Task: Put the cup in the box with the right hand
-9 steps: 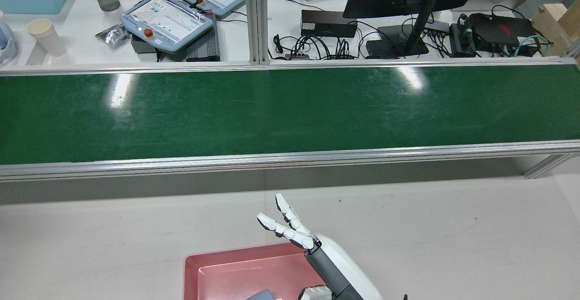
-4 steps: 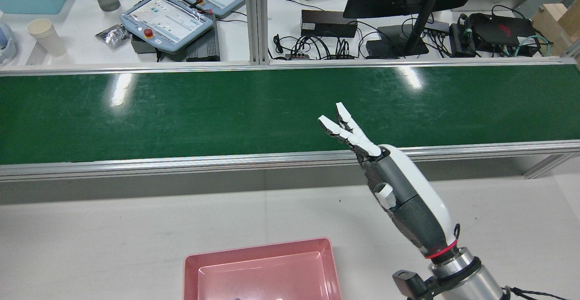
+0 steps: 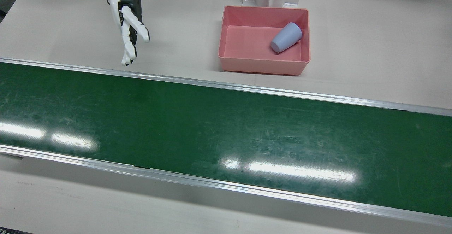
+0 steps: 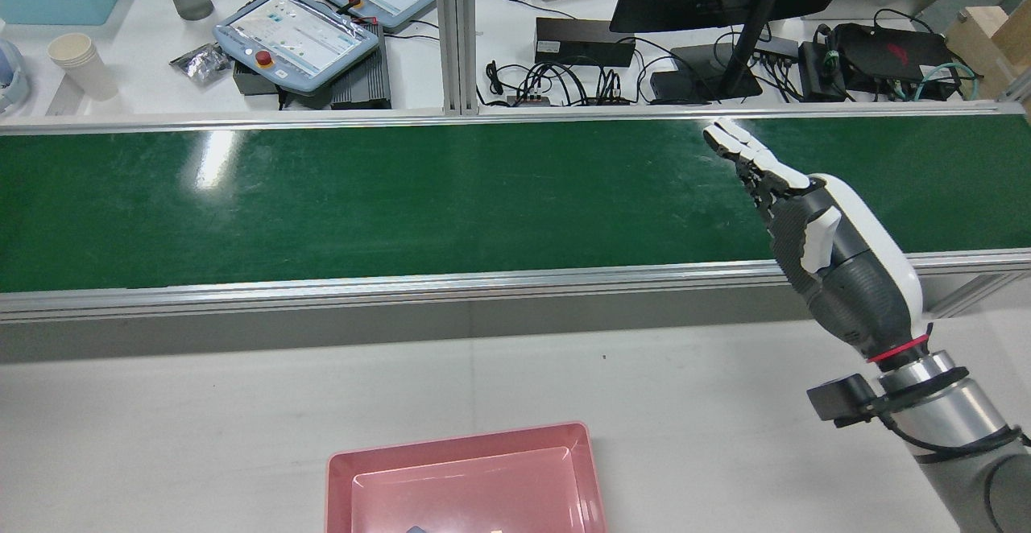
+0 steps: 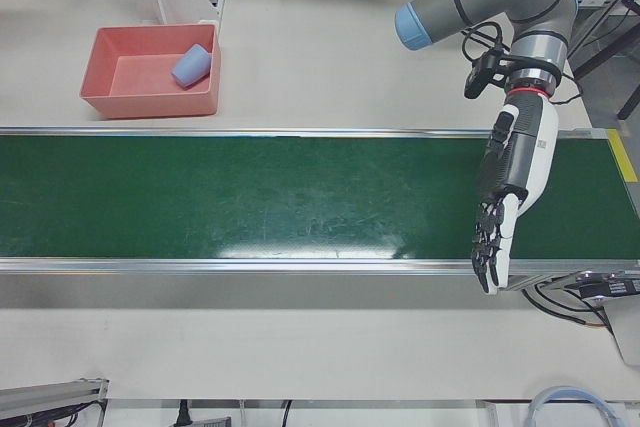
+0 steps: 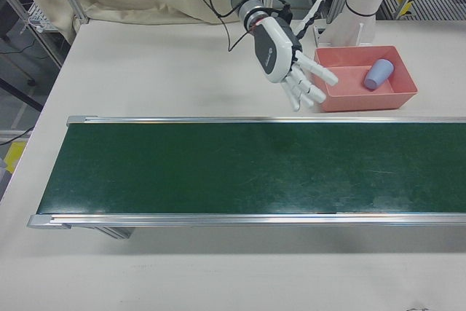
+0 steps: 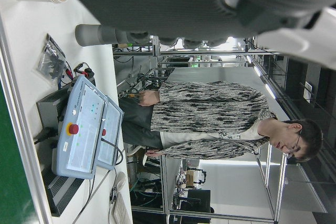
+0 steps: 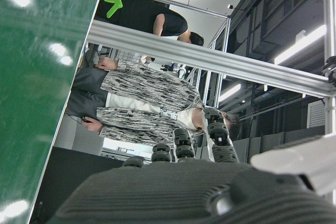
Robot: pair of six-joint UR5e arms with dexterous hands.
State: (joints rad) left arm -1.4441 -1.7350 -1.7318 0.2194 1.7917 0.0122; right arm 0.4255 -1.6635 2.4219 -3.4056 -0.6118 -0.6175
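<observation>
Cup (image 3: 286, 37): pale blue, lying on its side inside the pink box (image 3: 264, 66), toward one end. Box: on the white tabletop (image 3: 370, 50) beside the green conveyor belt (image 3: 212, 128). Right hand (image 3: 128, 18): empty, fingers (image 3: 136, 29) spread, well apart from box. Left hand (image 5: 512, 182): empty, fingers extended downward over the belt's far end.

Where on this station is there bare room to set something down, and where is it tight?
The green belt is bare end to end. The white table is bare beside the pink box. Inside the box, the half away from the blue cup is free. The right hand hangs over the table's other side.
</observation>
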